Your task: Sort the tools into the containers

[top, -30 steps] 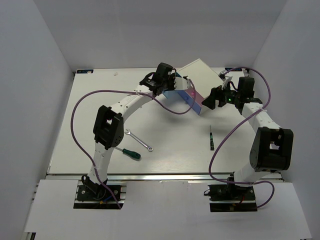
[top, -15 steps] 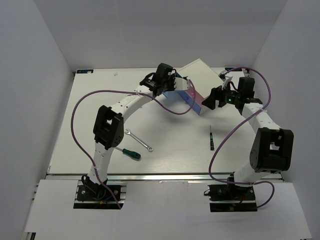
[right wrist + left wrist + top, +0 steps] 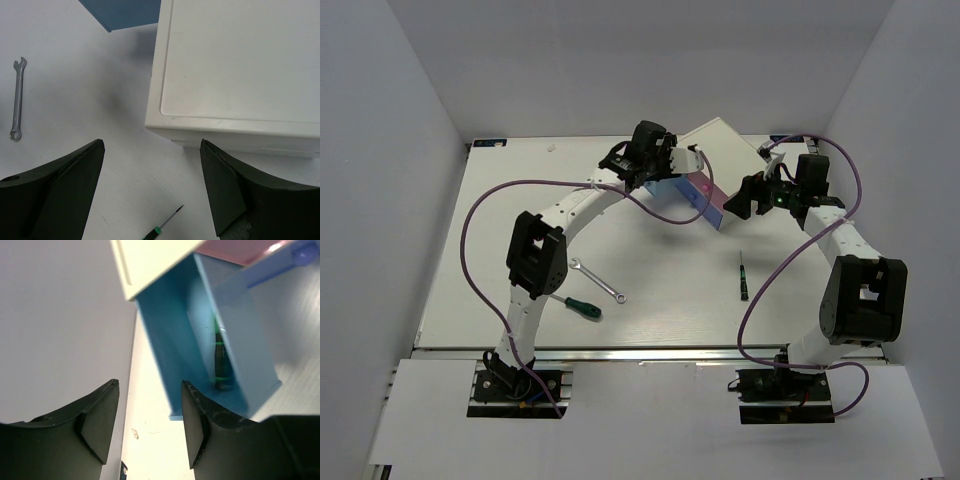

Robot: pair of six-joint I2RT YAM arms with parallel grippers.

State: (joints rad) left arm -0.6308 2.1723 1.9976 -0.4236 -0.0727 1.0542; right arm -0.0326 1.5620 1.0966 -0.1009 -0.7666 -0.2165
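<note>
blue drawer [image 3: 170, 340] stands open, dark mini screwdriver [image 3: 221, 360] inside.

Both spread: left gripper [image 3: 148, 412], right gripper [image 3: 151, 186].

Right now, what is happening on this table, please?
Two robot arms are sorting tools into a small white cabinet. The left gripper, open and empty, hangs by the pulled-out blue drawer, where one thin dark screwdriver already lies. The right gripper, also open, hangs at the cabinet's other side. A wrench, a green-handled screwdriver and a second thin screwdriver lie on the table.
</note>
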